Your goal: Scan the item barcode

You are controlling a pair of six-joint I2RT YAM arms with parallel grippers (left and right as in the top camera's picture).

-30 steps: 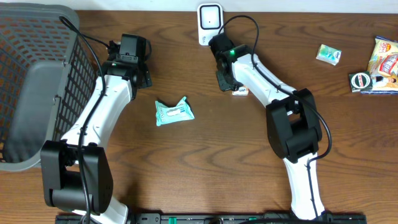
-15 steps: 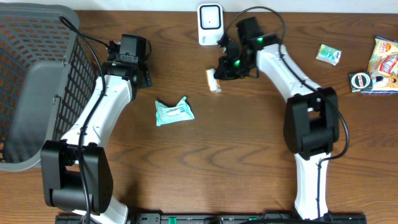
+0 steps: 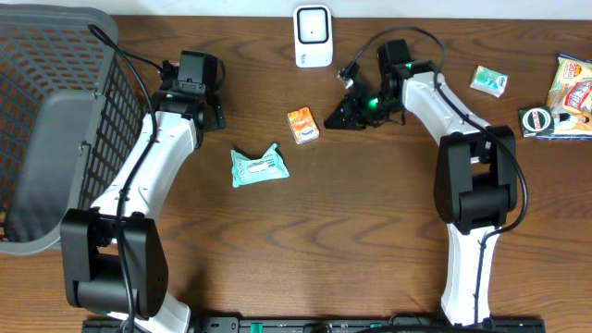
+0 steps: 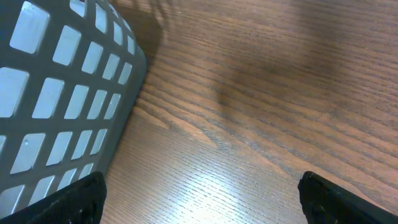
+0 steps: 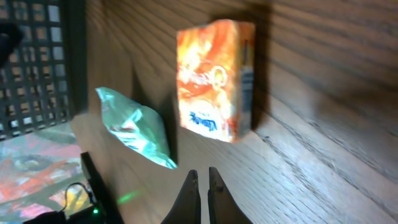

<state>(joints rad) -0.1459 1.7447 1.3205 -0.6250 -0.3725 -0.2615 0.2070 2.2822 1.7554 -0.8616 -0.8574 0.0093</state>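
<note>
The item, a small orange box [image 3: 302,125], lies flat on the wooden table with its printed face up, below the white barcode scanner [image 3: 314,35]. In the right wrist view the box [image 5: 214,78] is ahead of my right gripper [image 5: 200,175], which is shut with nothing between its fingers. From overhead, the right gripper [image 3: 333,120] is just right of the box and apart from it. My left gripper [image 3: 205,109] hovers beside the basket, and the left wrist view shows it [image 4: 199,199] open and empty over bare wood.
A grey mesh basket [image 3: 55,120] fills the left edge, close to the left fingers [image 4: 74,199]. A teal packet [image 3: 259,166] lies left of and below the box. A green packet [image 3: 487,80], a round black item [image 3: 535,120] and a snack bag [image 3: 573,88] lie at the far right.
The orange box has moved left from under the right gripper and tipped onto its flat side. The right gripper has risen a little. The left arm has not moved.
</note>
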